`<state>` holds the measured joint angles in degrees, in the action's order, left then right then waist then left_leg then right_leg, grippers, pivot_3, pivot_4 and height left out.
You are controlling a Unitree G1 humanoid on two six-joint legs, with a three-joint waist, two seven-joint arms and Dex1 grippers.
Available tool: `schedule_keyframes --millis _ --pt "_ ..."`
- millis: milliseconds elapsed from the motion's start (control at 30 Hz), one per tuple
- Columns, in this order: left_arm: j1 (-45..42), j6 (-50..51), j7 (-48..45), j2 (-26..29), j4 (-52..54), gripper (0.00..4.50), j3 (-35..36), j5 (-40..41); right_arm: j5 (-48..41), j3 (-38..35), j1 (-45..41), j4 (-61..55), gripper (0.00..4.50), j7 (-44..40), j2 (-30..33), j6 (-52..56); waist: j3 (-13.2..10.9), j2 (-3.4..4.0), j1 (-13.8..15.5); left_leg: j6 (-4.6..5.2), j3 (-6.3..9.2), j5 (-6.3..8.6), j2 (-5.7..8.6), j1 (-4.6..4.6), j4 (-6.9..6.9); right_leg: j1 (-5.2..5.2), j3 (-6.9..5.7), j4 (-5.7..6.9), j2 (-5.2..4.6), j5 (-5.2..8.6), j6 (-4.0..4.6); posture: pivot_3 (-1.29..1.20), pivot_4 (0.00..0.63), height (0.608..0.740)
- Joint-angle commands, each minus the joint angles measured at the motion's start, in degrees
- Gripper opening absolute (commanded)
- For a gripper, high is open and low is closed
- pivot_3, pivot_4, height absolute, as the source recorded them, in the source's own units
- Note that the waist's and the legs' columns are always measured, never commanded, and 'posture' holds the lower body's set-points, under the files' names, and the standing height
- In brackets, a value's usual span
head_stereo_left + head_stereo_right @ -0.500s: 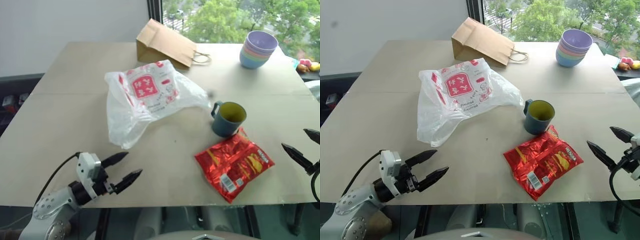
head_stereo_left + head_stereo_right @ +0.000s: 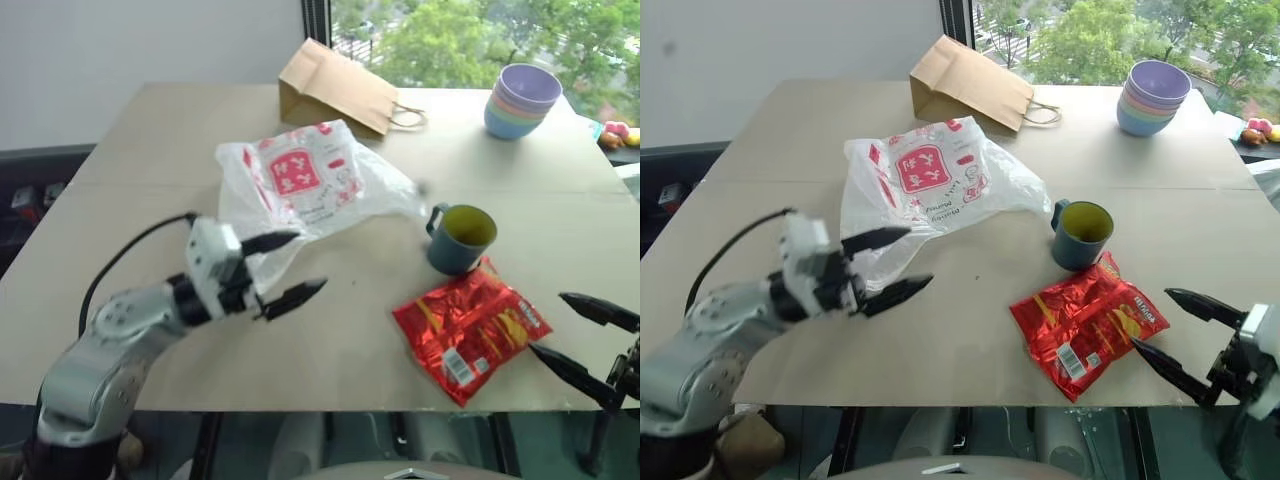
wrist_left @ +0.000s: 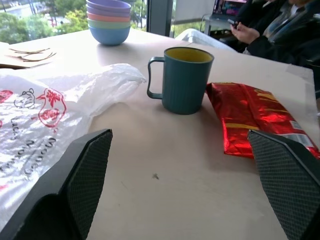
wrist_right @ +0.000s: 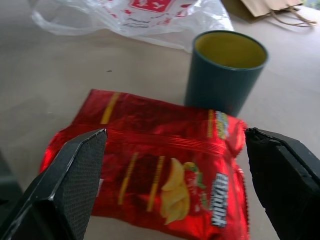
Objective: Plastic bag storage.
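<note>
Both claws are hanging wide open over the counter, holding nothing.

The big crinkly see-through white plastic bag [image 2: 300,195] with red print is lying flat on the pale counter [image 2: 130,210], up in the middle of the picture. The left claw [image 2: 285,268] is sitting at the bag's lower edge, with one black finger over the thin film and the other over bare counter; I cannot tell if it is touching. The right claw [image 2: 580,340] is hanging at the lower right, just beside the shiny red foil snack packet [image 2: 470,325]. The blue mug [image 2: 460,238] with a yellow inside is standing upright, touching the packet's top. The brown paper bag [image 2: 335,88] and the stacked pastel bowls [image 2: 520,100] are sitting at the far edge.
</note>
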<state>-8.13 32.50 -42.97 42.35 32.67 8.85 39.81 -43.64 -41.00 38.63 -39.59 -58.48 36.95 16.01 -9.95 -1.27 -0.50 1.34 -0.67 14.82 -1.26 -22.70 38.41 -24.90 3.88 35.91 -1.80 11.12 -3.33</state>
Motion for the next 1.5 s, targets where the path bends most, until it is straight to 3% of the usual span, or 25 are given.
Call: schedule_keyframes --millis 33,200,267,467,600,833,1233,1367,1500 --pt "-11.5 7.1 5.8 0.6 -6.4 4.49 -7.0 -6.5 -2.4 -3.8 3.5 -6.2 4.44 0.9 -2.9 -2.0 0.0 -0.05 0.1 0.0 0.05 0.0 0.01 0.05 0.02 0.05 -0.01 0.0 0.02 0.0 0.0 0.0 0.15 0.74" --pt "-25.2 3.3 5.8 -1.8 -22.5 4.49 -19.6 -21.0 -4.5 -4.6 7.3 -14.0 4.44 4.5 -7.4 -4.0 0.0 -0.09 -0.5 -0.01 0.05 0.0 -0.01 0.1 0.04 0.1 0.0 -0.01 0.1 0.0 -0.01 0.0 0.15 0.74" --pt "-31.1 -0.8 6.5 -5.2 -32.9 4.49 -24.2 -27.3 -5.3 -4.1 9.0 -17.6 4.44 6.2 -9.8 -5.4 0.0 -0.08 -0.3 -0.01 0.05 0.0 -0.01 0.1 0.03 0.09 0.0 -0.01 0.09 0.0 0.0 0.0 0.15 0.74" --pt "-39.9 -14.9 7.8 -12.3 -56.8 4.49 -30.5 -39.8 -3.7 0.6 13.1 -20.4 4.44 9.0 -11.4 -11.2 0.0 -0.18 -0.2 -0.01 0.17 0.0 0.05 -0.11 0.02 0.02 -0.01 -0.06 0.09 -0.01 0.0 0.0 0.15 0.74" --pt "-41.8 -20.2 6.9 -15.1 -63.8 3.31 -30.2 -42.4 -1.1 4.4 15.7 -20.4 4.5 10.4 -11.9 -14.1 0.0 -0.21 -0.2 -0.01 0.19 0.0 0.09 -0.15 0.02 0.0 -0.01 -0.06 0.06 -0.01 0.0 0.0 0.15 0.74" --pt "-41.9 -12.1 3.0 -18.2 -61.5 0.02 -21.6 -36.0 1.5 7.3 17.9 -20.4 4.5 12.1 -11.7 -13.8 0.0 -0.22 -0.3 -0.01 0.17 0.0 0.05 -0.13 0.04 0.01 -0.01 -0.04 0.04 -0.01 -0.01 0.0 0.15 0.74" --pt "-45.5 4.8 -1.0 -16.5 -49.9 0.02 -10.9 -25.7 10.4 11.0 7.8 -20.3 4.5 22.1 -4.6 -3.0 0.0 -0.26 -0.1 -0.01 0.26 0.0 0.09 -0.14 0.07 0.03 -0.07 0.01 0.06 -0.02 -0.01 0.0 0.15 0.74" --pt "-46.5 8.7 0.3 -17.1 -46.8 0.02 -9.7 -24.2 14.9 18.2 -7.9 -17.7 4.5 29.3 1.0 5.9 0.0 -0.3 -0.4 -0.01 0.25 -0.01 0.1 -0.08 0.12 0.07 -0.06 0.05 0.06 -0.03 -0.02 0.0 0.15 0.74" --pt "-45.0 9.3 0.6 -15.5 -44.4 0.02 -13.3 -27.2 18.3 23.4 -20.8 -15.8 4.5 35.4 5.4 17.2 0.0 -0.3 -0.3 -0.01 0.27 -0.02 0.13 -0.07 0.25 0.11 -0.02 0.13 0.06 -0.09 -0.1 0.0 0.15 0.74"
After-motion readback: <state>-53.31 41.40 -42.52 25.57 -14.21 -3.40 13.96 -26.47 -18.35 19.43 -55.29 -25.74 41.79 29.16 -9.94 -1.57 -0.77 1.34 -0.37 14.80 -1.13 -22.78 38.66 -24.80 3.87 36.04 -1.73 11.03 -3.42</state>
